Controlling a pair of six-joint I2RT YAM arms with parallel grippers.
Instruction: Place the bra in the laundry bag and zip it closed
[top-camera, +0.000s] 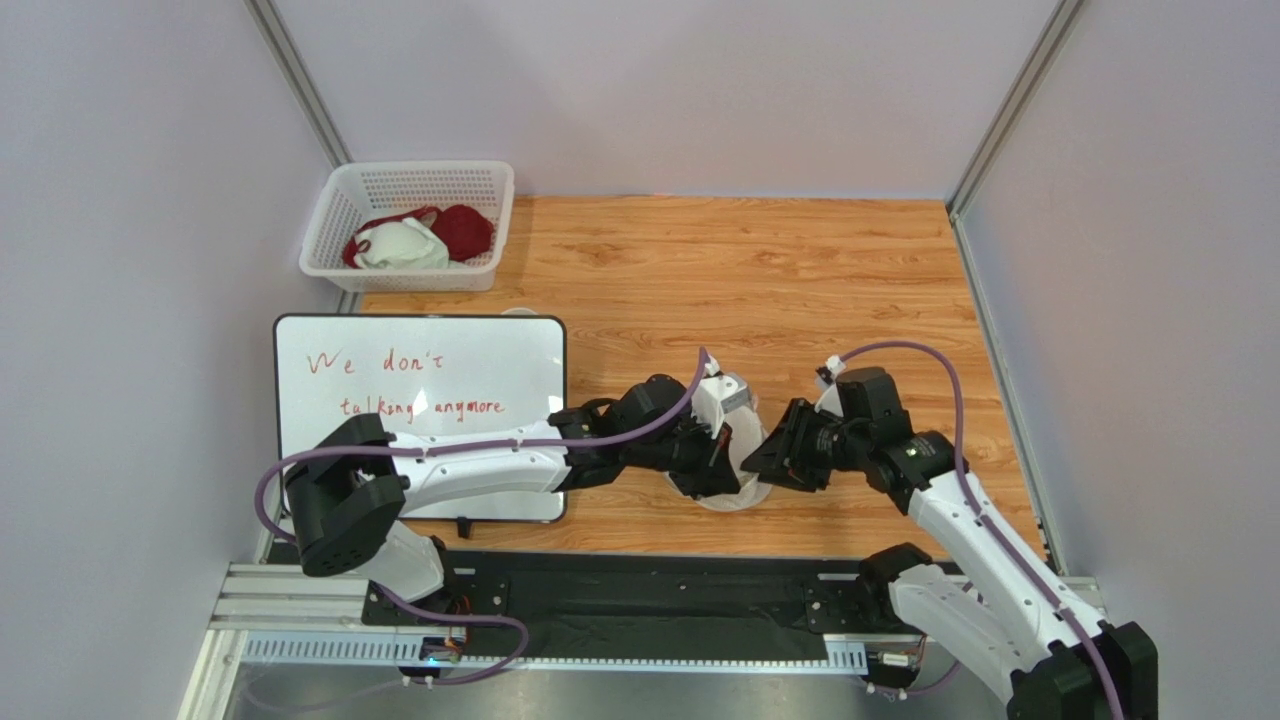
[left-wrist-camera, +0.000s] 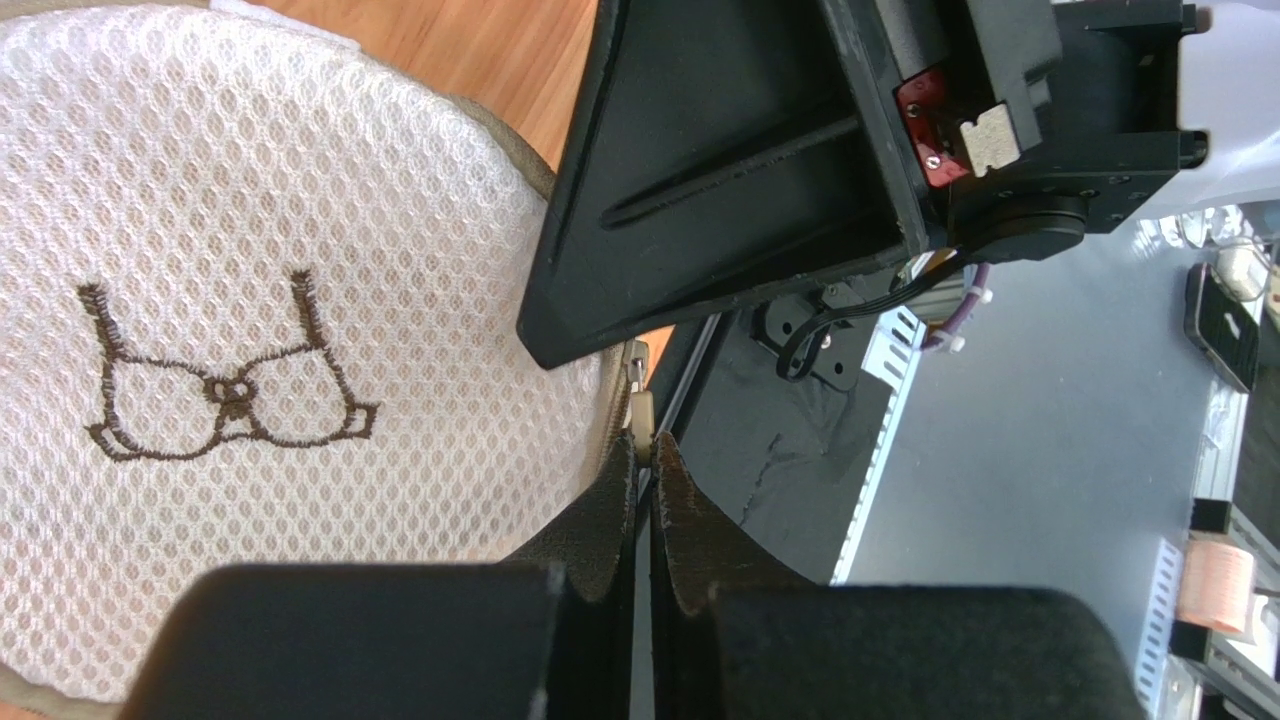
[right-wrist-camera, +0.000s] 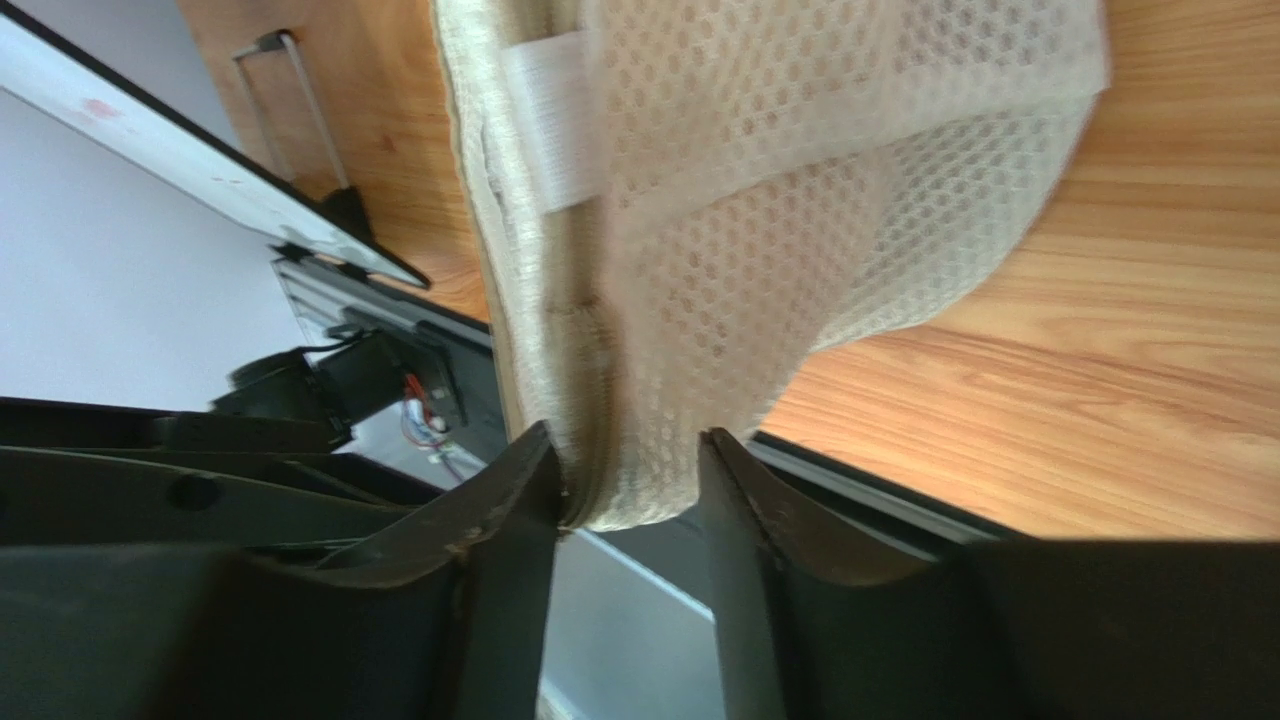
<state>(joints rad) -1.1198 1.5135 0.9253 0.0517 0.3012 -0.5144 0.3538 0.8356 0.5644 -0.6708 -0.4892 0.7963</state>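
The laundry bag (left-wrist-camera: 271, 240) is an off-white mesh pouch with a black bra drawing, at the table's near edge. In the top view only a sliver of it (top-camera: 732, 497) shows under both grippers. My left gripper (left-wrist-camera: 646, 455) is shut on the small pale zipper pull (left-wrist-camera: 642, 408) at the bag's rim. My right gripper (right-wrist-camera: 631, 468) is closing on the bag's rim (right-wrist-camera: 624, 450), with the zipper seam against its left finger. In the top view the left gripper (top-camera: 717, 459) and the right gripper (top-camera: 766, 456) nearly touch. The bra is not in view.
A white lattice basket (top-camera: 334, 210) at the back left holds a dark red garment (top-camera: 466, 228) and a white garment (top-camera: 403, 245). A whiteboard with red writing (top-camera: 421, 413) lies under the left arm. Grey walls close in both sides.
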